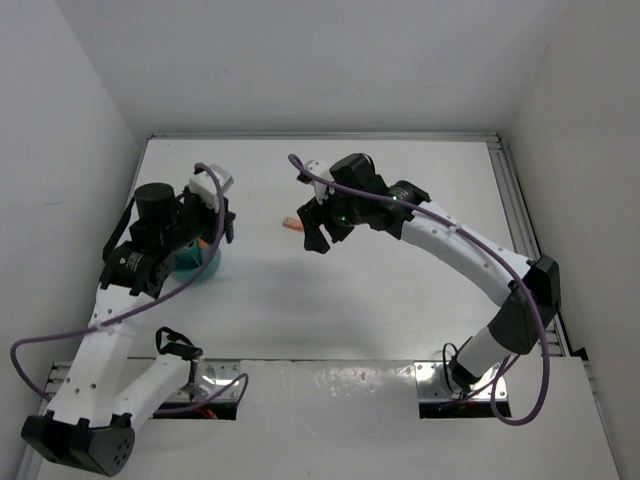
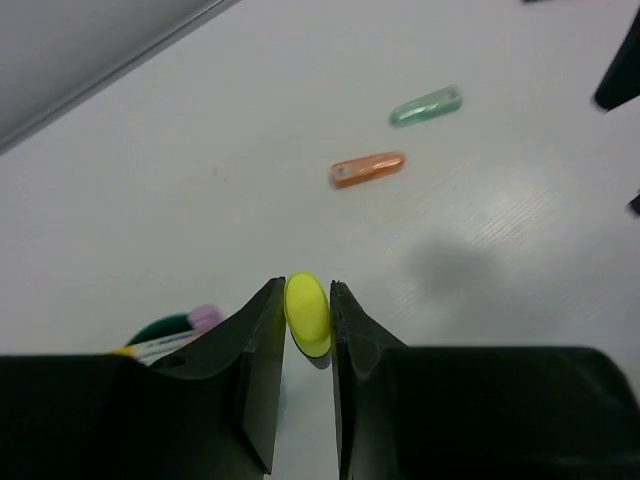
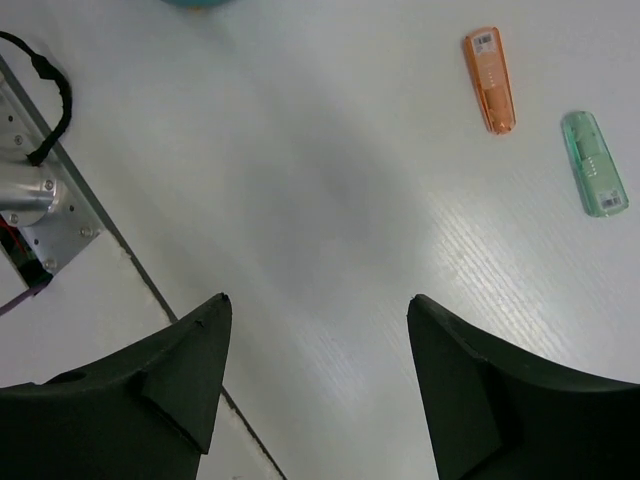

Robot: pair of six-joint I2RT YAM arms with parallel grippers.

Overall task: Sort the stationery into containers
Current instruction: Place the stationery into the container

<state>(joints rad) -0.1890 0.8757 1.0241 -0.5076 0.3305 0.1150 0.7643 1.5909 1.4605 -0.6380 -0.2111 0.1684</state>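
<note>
The white counter (image 1: 400, 300) fills the top view; the left arm (image 1: 110, 330) rises along its 9 o'clock side, and the right arm (image 1: 470, 255) reaches in from 4 o'clock toward the middle.

The teal bowl (image 1: 203, 268) stands at about 9 o'clock on the counter, mostly hidden under the left arm's wrist; in the left wrist view only a dark sliver of its rim shows at 8 o'clock, with a pink piece (image 2: 205, 316) and other stationery ends poking from it; which compartments they stand in I cannot tell.

The right tool (image 3: 315, 310) hangs above bare counter near the centre, jaws spread wide with nothing between them.

The left tool (image 2: 306, 295) is narrow, clamped on a yellow-capped pen (image 2: 308, 322); only the pen's yellow end shows between the fingers.

The orange marker (image 3: 490, 78) and the mint-green marker (image 3: 594, 163) lie flat on the counter, near each other but apart; in the right wrist view they sit at 1 and 2 o'clock; both are well apart from the bowl.
</note>
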